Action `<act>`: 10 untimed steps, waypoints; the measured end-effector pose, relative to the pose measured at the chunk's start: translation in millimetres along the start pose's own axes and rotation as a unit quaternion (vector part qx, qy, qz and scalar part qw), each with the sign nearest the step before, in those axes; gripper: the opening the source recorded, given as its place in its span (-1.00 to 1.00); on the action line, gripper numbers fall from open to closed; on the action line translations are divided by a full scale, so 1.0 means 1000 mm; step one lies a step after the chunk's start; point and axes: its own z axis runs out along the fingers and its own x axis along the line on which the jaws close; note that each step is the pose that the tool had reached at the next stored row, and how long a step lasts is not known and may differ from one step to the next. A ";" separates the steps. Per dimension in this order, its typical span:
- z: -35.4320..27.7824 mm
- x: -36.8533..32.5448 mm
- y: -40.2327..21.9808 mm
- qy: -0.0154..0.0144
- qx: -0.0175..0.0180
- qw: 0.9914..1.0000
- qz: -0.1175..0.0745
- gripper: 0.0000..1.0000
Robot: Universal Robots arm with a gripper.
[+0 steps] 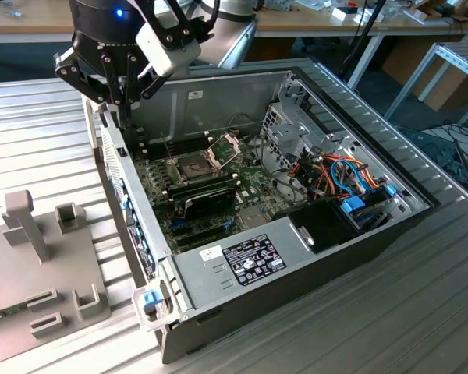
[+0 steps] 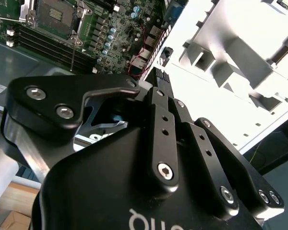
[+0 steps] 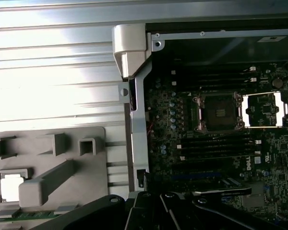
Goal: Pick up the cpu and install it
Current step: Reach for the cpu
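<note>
The cpu [image 3: 10,188] lies flat in the grey tray [image 3: 62,143], edges square to it; pincer [image 1: 117,118] pressed together, empty.

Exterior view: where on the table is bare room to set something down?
Bare ribbed table lies between the grey fixture and the far edge, and in front of the computer case toward the exterior view's right. Inside, the case is crowded.
</note>
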 end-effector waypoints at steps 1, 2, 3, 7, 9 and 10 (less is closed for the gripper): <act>0.0000 0.0004 0.0000 0.000 0.000 1.000 0.000 -0.79; 0.0000 0.0007 -0.0001 0.000 0.000 1.000 0.000 -0.79; 0.0000 0.0013 -0.0001 0.000 0.000 1.000 0.000 -0.79; -0.0001 0.0032 -0.0002 0.000 0.000 1.000 0.000 -0.79; -0.0001 0.0046 -0.0003 0.000 0.000 1.000 0.000 -0.79; -0.0001 0.0050 -0.0004 0.000 0.000 1.000 0.000 -0.79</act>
